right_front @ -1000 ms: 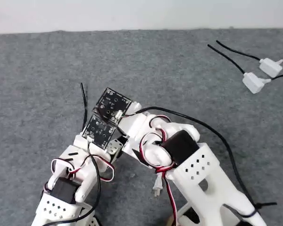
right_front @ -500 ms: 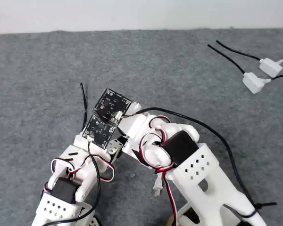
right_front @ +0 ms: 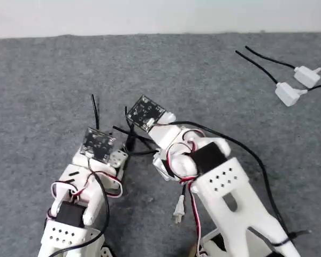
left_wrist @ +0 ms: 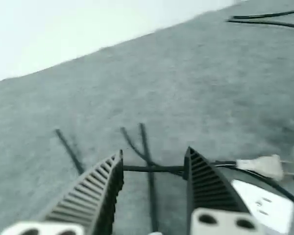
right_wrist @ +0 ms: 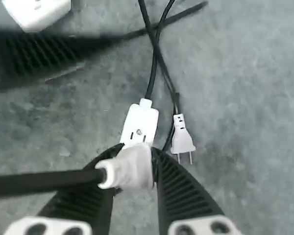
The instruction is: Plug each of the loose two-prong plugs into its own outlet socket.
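From above, the grey carpeted bench (right_front: 214, 64) carried both arms at its near edge, the left arm (right_front: 75, 203) beside the right arm (right_front: 224, 187), their wrists close together over a tangle of black cords (right_front: 129, 140). A loose white plug (right_front: 177, 213) lay near the right arm's base. Far off to the right sat a pair of white corded connectors (right_front: 297, 85), side by side.

From the left wrist, the left hand (left_wrist: 155, 154) stood with its fingers apart above the crossing cords, gripping nothing. A white outlet block (left_wrist: 262, 205) lay just to one side of it.

From the right wrist, the right hand (right_wrist: 134, 156) was clamped on a white two-prong plug (right_wrist: 130, 166). The plug was held in the air well above a white outlet socket (right_wrist: 139, 126) lying on the bench. A second white two-prong plug (right_wrist: 182, 139) lay free just beside that socket.
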`<control>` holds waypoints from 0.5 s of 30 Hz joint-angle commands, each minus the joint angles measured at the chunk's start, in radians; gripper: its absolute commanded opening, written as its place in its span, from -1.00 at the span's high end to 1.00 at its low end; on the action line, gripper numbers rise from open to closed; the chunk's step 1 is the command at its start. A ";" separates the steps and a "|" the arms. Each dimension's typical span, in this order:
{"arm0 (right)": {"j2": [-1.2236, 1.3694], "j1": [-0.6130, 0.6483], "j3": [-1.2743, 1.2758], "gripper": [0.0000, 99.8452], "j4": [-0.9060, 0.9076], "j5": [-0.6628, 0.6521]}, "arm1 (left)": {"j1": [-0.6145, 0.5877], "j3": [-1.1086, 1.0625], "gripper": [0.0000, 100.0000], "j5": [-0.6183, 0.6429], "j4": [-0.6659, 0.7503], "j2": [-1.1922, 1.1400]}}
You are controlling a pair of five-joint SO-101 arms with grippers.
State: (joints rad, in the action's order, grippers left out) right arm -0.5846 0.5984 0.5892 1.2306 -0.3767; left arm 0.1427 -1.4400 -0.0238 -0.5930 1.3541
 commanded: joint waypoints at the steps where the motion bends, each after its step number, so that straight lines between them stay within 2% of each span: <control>1: 0.015 -0.019 0.000 0.98 -0.071 0.011 | -0.026 0.010 0.62 0.009 0.029 0.009; 15: 0.021 -0.015 0.000 0.98 -0.073 0.037 | -0.005 0.008 0.62 0.006 0.032 0.006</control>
State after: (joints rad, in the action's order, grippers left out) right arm -0.5554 0.5984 0.5999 1.1738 -0.3506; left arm 0.1197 -1.4400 -0.0238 -0.5930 1.3541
